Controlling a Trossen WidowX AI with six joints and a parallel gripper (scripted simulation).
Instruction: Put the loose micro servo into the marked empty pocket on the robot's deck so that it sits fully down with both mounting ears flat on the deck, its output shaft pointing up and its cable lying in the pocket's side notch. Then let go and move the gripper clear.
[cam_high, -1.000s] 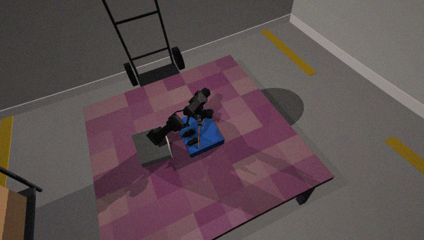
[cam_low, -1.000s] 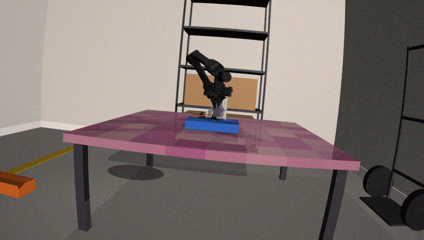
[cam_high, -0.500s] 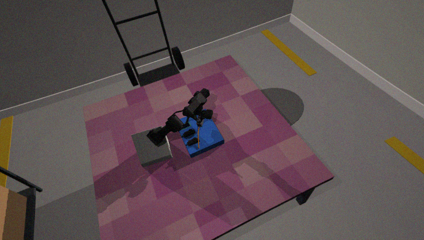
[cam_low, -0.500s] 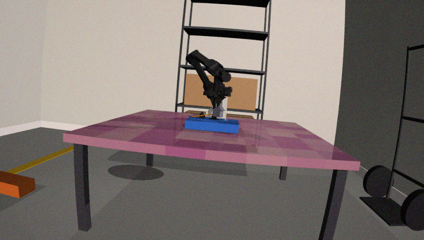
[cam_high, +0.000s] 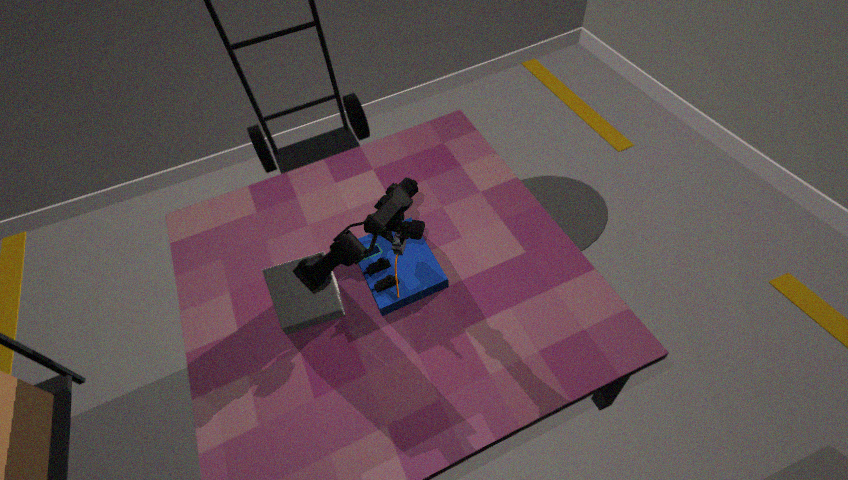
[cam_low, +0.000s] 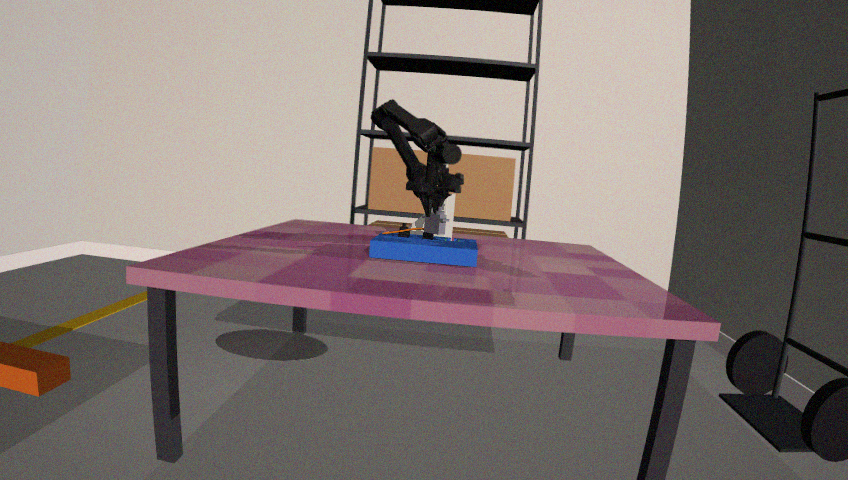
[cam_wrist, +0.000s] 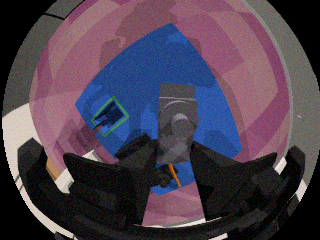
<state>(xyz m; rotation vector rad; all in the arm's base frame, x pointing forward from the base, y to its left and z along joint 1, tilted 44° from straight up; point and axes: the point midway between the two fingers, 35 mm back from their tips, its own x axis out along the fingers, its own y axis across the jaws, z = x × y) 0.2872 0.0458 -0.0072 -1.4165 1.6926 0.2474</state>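
The grey servo (cam_high: 398, 243) (cam_low: 437, 225) (cam_wrist: 177, 135) is between the fingertips of my gripper (cam_high: 396, 237) (cam_wrist: 174, 144), which is shut on it. In the wrist view its round output shaft faces the camera, so it points up. Its orange cable (cam_high: 397, 276) (cam_low: 395, 231) (cam_wrist: 173, 174) stretches out over the deck. The servo is over the blue deck (cam_high: 425, 273) (cam_low: 422, 252) (cam_wrist: 197, 75), seemingly a little above it; the exact gap cannot be told. The green outline of the pocket (cam_wrist: 121, 107) lies to the servo's left in the wrist view, apart from it.
Two black parts (cam_high: 377, 265) (cam_high: 385, 283) stand on the deck near the pocket, beside the cable. The arm's grey base block (cam_high: 306, 306) is close to the deck. The deck rests on a pink patchwork table (cam_high: 505, 231) (cam_low: 333, 300).
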